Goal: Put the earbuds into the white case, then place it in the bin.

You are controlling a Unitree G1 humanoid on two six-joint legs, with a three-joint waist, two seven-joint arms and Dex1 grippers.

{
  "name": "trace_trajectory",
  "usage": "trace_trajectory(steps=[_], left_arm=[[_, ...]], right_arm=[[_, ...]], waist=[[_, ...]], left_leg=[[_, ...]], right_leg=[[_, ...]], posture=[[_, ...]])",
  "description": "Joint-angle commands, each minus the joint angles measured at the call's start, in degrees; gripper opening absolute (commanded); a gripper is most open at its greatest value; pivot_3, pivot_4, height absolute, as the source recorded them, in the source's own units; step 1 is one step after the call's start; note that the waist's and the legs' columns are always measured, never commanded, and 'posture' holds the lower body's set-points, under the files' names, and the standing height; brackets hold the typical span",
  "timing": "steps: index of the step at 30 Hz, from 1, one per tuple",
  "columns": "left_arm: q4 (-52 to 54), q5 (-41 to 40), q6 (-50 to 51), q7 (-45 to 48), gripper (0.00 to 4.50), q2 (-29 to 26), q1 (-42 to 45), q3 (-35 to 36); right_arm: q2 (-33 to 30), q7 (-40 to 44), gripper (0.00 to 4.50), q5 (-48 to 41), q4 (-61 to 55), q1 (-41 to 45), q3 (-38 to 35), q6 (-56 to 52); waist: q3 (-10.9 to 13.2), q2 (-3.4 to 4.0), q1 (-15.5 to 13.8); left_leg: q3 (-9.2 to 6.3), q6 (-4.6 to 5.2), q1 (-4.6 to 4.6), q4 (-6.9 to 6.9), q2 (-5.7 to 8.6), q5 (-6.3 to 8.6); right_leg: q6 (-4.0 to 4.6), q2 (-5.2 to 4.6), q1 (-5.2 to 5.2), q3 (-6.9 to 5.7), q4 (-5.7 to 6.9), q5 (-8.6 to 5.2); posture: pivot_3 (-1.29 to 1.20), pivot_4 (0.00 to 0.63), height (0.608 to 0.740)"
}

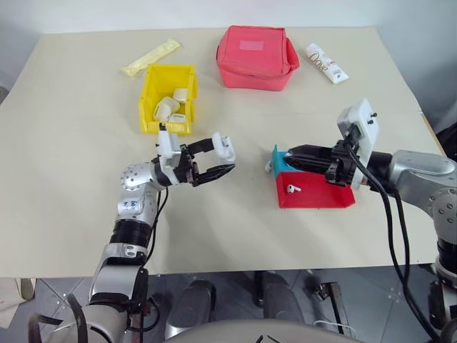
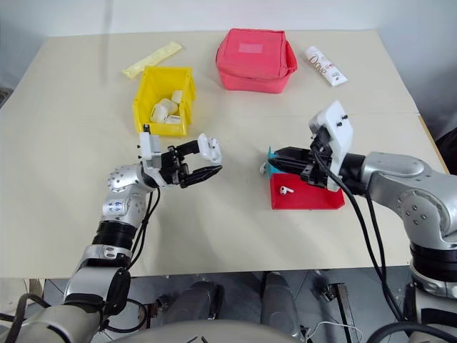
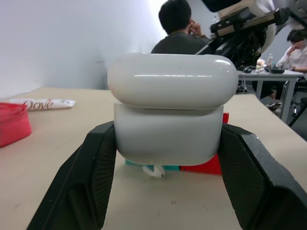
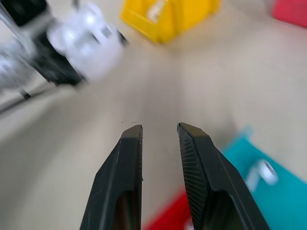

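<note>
The case [image 3: 168, 115], a glossy white pebble with rounded corners, sits clamped between the two black ribbed fingers [image 3: 86, 182] of the left gripper [image 1: 220, 161], held above the table [image 1: 71, 179] a little in front of the bin [image 1: 168, 96]. In the left wrist view its lid rests slightly offset over the base, a thin seam showing between them.

One earbud [image 1: 291, 189], tiny, white and short-stemmed, lies in the red tray [image 1: 314, 193]; another small white piece [image 4: 261, 172] rests on the teal tray [image 4: 278, 201] just behind it, too blurred to name surely.

The right gripper [image 4: 159, 132] hovers over those trays, its textured black fingers a narrow gap apart with nothing between them.

The bin is bright yellow plastic, open-topped, with a lower front lip, and holds several white boxy items [image 1: 171, 107].

Behind it lies a pale yellow flat sachet [image 1: 151, 57]. A soft red fabric pouch [image 1: 255, 56] with a pale patch on top sits further along the far edge, and beside it a white tube [image 1: 327, 63] printed "Dove" in the left wrist view.

Beyond the table, people [image 3: 180, 28] sit at a desk.
</note>
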State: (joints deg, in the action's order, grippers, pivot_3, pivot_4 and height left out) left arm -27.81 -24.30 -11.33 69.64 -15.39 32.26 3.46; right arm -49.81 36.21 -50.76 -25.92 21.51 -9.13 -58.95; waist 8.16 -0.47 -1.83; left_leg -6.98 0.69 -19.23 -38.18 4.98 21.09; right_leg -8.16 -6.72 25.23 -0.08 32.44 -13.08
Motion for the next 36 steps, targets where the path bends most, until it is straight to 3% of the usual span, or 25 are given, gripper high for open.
trace_trajectory(steps=[1, 5, 12, 19, 26, 29, 32, 36], left_arm=[[1.54, -0.55, -0.90, -0.19, 2.77, -0.83, -0.33, 1.03], [0.58, -0.41, -1.29, -0.61, 2.77, -1.01, 0.45, 1.35], [-2.00, -0.12, -2.12, -0.65, 2.77, -0.71, 2.36, 1.38], [-3.33, -0.29, -2.70, 0.08, 2.77, -0.71, 3.52, 1.26], [-0.91, -0.49, -2.59, 0.08, 2.77, -0.48, 2.06, 0.86], [2.01, -0.79, -1.99, -0.58, 2.77, -0.50, 0.32, 0.73], [4.76, -0.86, -1.33, -1.42, 2.77, -0.51, -1.54, 0.65], [8.11, -0.92, -0.45, -2.94, 2.77, -0.71, -4.00, 0.67]], right_arm=[[-4.31, 2.24, 1.22, 1.45, -3.53, -6.38, -7.73, 1.54], [-6.24, 4.20, 2.06, 2.05, -5.95, -17.41, -18.49, 2.37], [-5.31, 4.39, 4.45, 0.75, -10.58, -27.41, -30.13, 1.49], [-5.50, 0.08, 4.48, -0.84, -12.33, -25.75, -29.60, -0.17], [-8.23, -2.33, 4.48, 1.20, -6.21, -12.45, -15.30, -2.51], [-8.93, -3.05, 3.90, 6.84, 0.54, -3.21, -4.33, -3.16], [-8.30, -1.71, 2.96, 11.33, 6.68, 3.96, 3.49, -2.63], [-5.70, -0.22, 2.96, 17.15, 15.89, 13.95, 12.59, -2.50]], waist=[[0.01, -0.01, -0.40], [0.02, -0.02, -1.18], [0.03, -0.04, -1.36], [0.04, -0.04, -1.29], [0.06, -0.02, -1.07], [0.07, -0.01, -0.92], [0.08, 0.00, -0.85], [0.09, 0.02, -0.85]], left_leg=[[-0.01, 0.00, -0.01, 0.00, 0.01, 0.00], [0.02, 0.02, 0.04, -0.04, 0.01, 0.01], [0.03, 0.06, 0.10, -0.03, -0.01, 0.01], [0.02, 0.06, 0.10, -0.03, -0.04, 0.02], [0.02, 0.06, 0.09, -0.03, -0.06, 0.02], [0.03, 0.05, 0.09, -0.02, -0.08, 0.02], [0.03, 0.04, 0.06, -0.01, -0.10, 0.01], [0.03, 0.03, 0.02, -0.02, -0.10, 0.00]], right_leg=[[0.00, -0.01, 0.00, -0.01, 0.00, 0.00], [-0.03, 0.00, -0.09, -0.01, -0.03, 0.02], [-0.05, 0.02, -0.21, -0.01, -0.12, 0.07], [-0.05, 0.03, -0.22, -0.02, -0.13, 0.07], [-0.03, 0.03, -0.21, -0.04, -0.15, 0.08], [-0.02, 0.02, -0.21, -0.07, -0.39, 0.09], [0.01, 0.03, -0.19, -0.09, -0.39, 0.11], [0.03, 0.03, -0.17, -0.11, -0.40, 0.13]], posture=[[0.00, 0.150, 0.740], [0.00, 0.150, 0.740], [0.00, 0.150, 0.740], [0.00, 0.150, 0.740], [0.00, 0.150, 0.740], [0.00, 0.150, 0.740], [0.00, 0.150, 0.740], [0.00, 0.150, 0.740]])
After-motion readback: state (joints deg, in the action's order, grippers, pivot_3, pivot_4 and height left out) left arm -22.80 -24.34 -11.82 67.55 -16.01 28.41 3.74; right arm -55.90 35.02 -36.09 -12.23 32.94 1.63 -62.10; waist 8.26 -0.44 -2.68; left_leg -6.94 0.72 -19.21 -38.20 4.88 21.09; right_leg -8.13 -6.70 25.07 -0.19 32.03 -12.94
